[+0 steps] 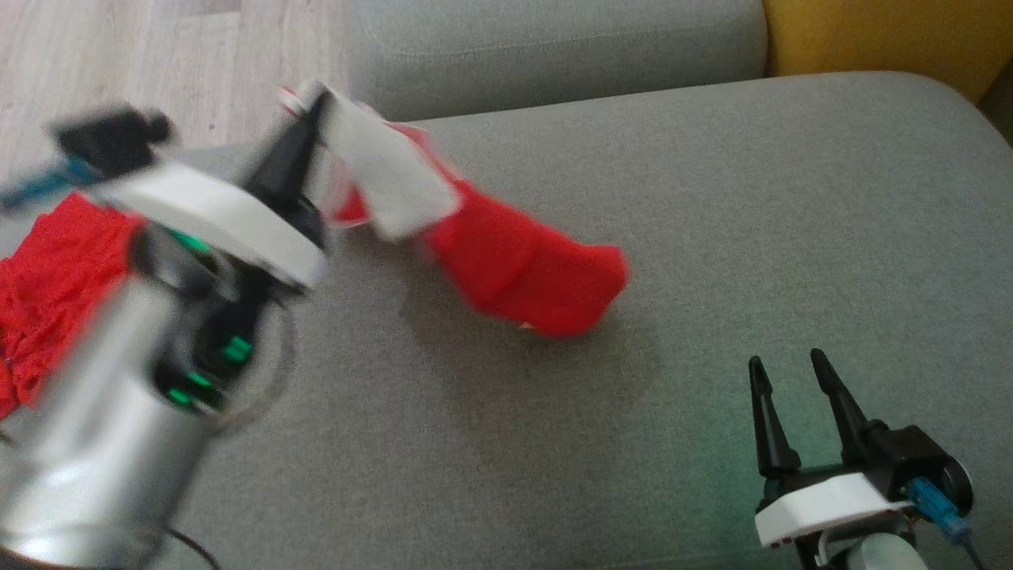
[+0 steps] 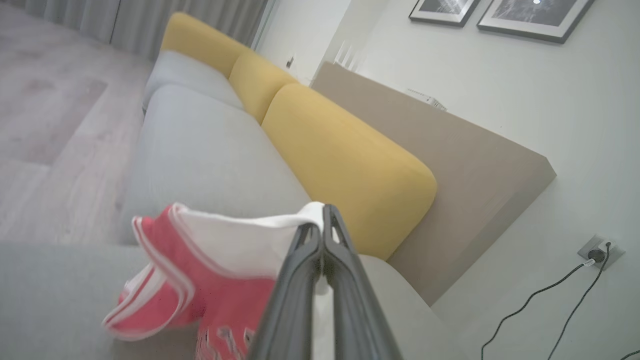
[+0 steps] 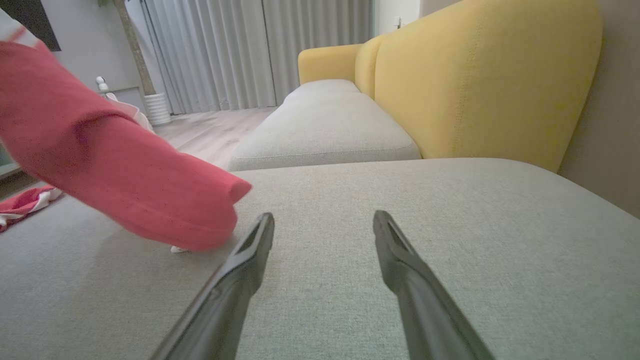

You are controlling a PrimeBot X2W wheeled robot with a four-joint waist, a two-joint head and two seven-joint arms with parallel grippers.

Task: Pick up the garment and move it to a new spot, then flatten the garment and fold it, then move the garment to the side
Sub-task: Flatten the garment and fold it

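Left end effector (image 2: 322, 216) clamped on motion-blurred red-white garment (image 1: 522, 269), white print (image 2: 222, 339) cut off, unreadable; right end effector (image 1: 787, 366) agape.

Grey sofa cushion (image 1: 712, 237) sits below garment's (image 1: 538, 277) hanging lower end and holds another red cloth (image 1: 47, 285).

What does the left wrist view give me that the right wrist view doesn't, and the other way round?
Left wrist: the left claw shut on the white edge of the garment, framed pictures, a wall socket. Right wrist: the open right claw, a second red cloth. Both: the garment, the grey seat cushion, the yellow backrest, curtains.
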